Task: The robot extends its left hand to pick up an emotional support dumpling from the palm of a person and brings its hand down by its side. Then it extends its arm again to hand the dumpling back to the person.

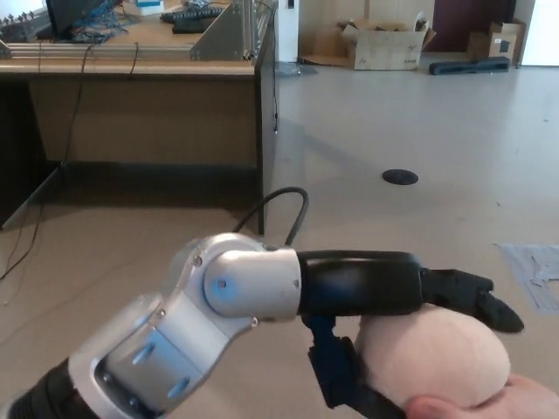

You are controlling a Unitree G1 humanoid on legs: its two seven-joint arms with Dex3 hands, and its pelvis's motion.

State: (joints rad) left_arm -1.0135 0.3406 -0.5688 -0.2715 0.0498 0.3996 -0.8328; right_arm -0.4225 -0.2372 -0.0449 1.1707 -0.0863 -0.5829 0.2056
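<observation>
Beige floor stretches past a wooden desk [131, 96] to cardboard boxes [384, 39] by the far wall. Low at the frame's bottom right, the left hand [410, 340] has its fingers [472, 297] splayed apart over the dumpling [437, 358], which sits on the person's hand [515, 401]. Judged as the hand-back: lift the fingers straight up and clear, without dragging the soft ball off the palm.

No legible text, labels or signs anywhere
</observation>
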